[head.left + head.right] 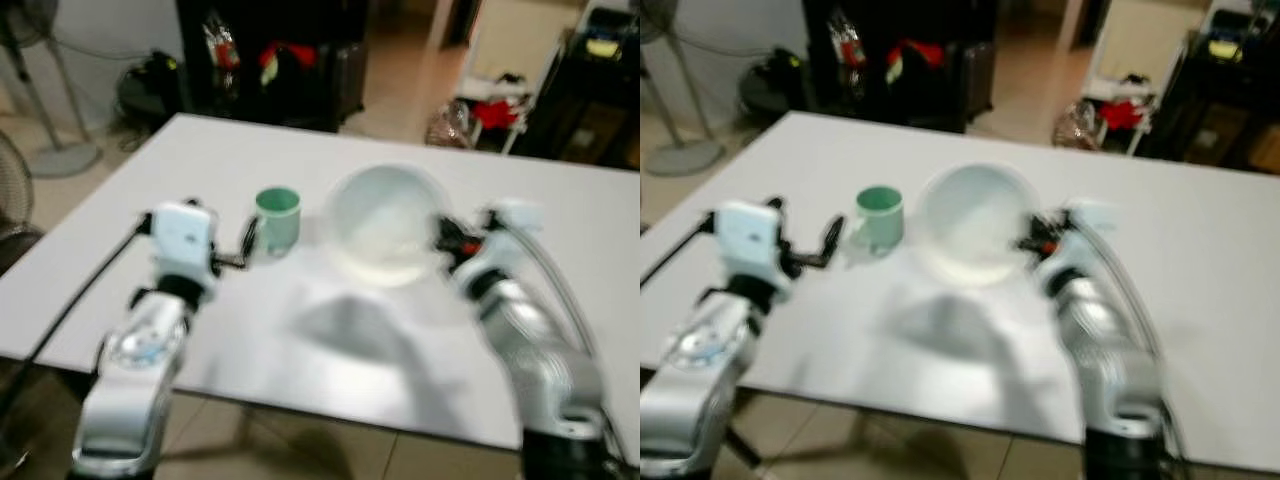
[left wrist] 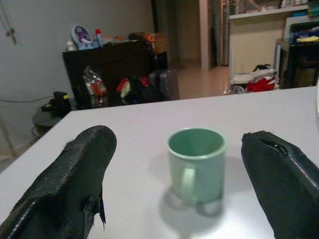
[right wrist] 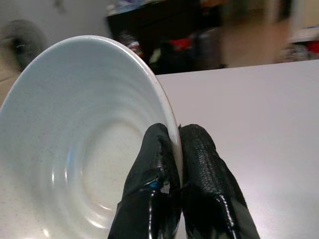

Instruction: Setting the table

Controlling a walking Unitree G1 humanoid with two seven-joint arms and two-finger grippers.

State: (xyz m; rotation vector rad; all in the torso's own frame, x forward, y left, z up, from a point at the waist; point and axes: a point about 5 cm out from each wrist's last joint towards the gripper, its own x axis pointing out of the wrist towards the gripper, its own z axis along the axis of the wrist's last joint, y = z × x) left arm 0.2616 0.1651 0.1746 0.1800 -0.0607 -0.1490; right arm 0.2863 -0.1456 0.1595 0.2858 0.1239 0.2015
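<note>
I have my left hand (image 2: 179,174) low over the white table (image 1: 300,330), on the left side of it and not far from the near edge, with its two black fingers (image 2: 75,169) spread wide apart. Nothing is held between them. The green mug (image 2: 196,163) stands upright on the table just ahead of that hand, in line with the gap, its handle turned toward my wrist camera — the fingertips reach roughly level with it on either side but do not touch it. From the head camera the mug (image 1: 276,218) sits left of the table's middle, about halfway between the near and far edges.

Just to the right of the mug, near the middle of the table, is the white bowl (image 1: 385,222). The head pictures are blurred, so I cannot tell from them whether it rests on the table or is lifted off it. My right hand (image 3: 177,144) has it by the rim on its right side: the two fingers are pinched almost together, with the thin edge of the bowl (image 3: 75,144) caught between them — one finger inside, one outside. In the wrist picture the bowl is tilted, its ribbed inside facing the camera.

Beyond the far edge of the table I can see a dark cabinet (image 1: 270,55) and, off the left corner, a standing fan (image 1: 45,90) on the floor.
</note>
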